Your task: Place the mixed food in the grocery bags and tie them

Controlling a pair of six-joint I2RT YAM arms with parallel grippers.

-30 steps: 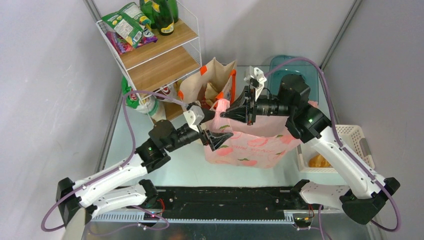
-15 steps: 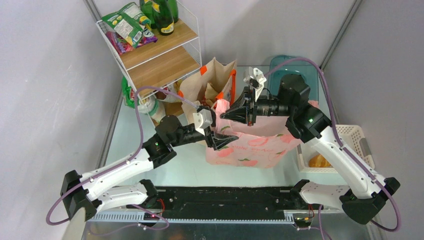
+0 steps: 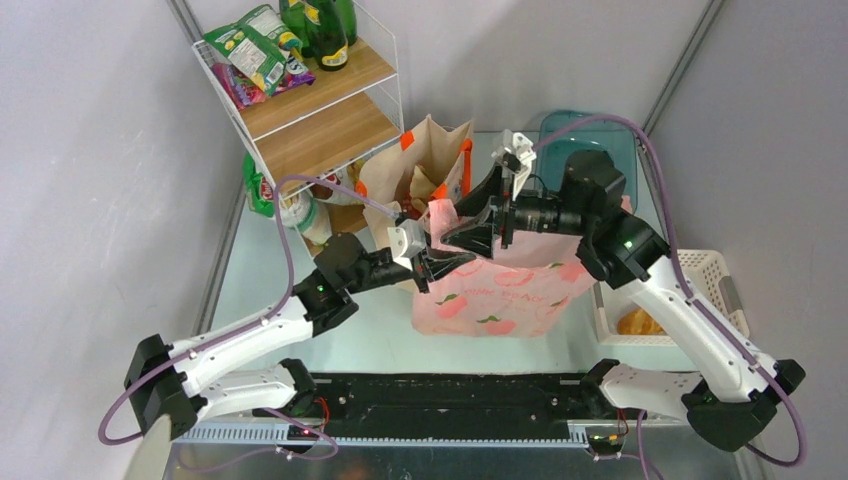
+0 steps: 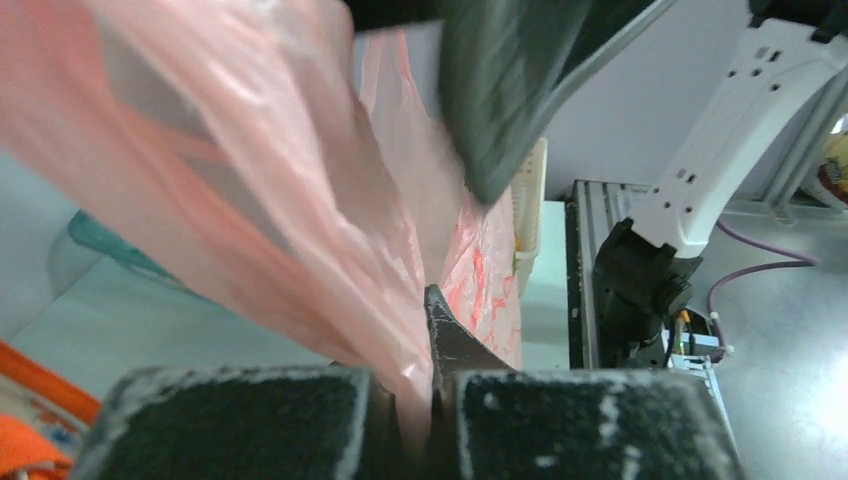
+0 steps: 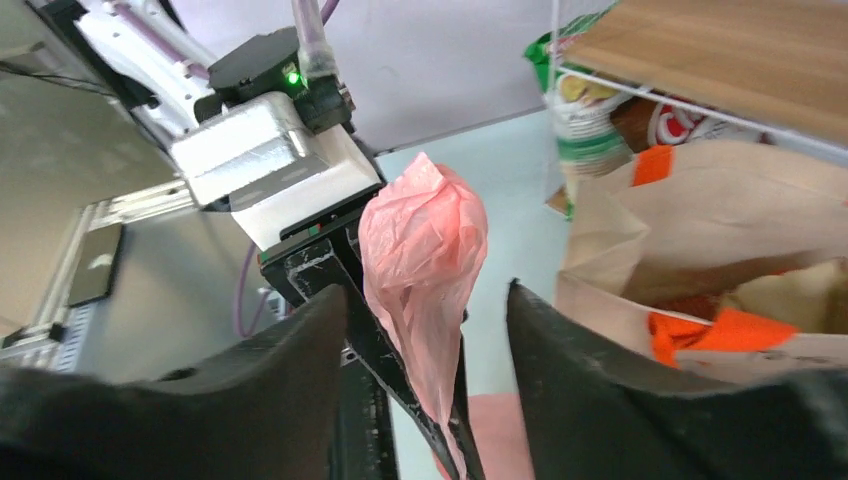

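Left gripper (image 3: 447, 262): pinching pink bag handle (image 5: 424, 235).
Right gripper (image 3: 468, 218): spread, seemingly clear.
Risk: thin film slipping, tearing under pull.

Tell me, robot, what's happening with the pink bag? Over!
Left gripper shut on pink bag, at its bunched handle. Right gripper open, fingers either side of it. No knot visible. Beige tote close behind.
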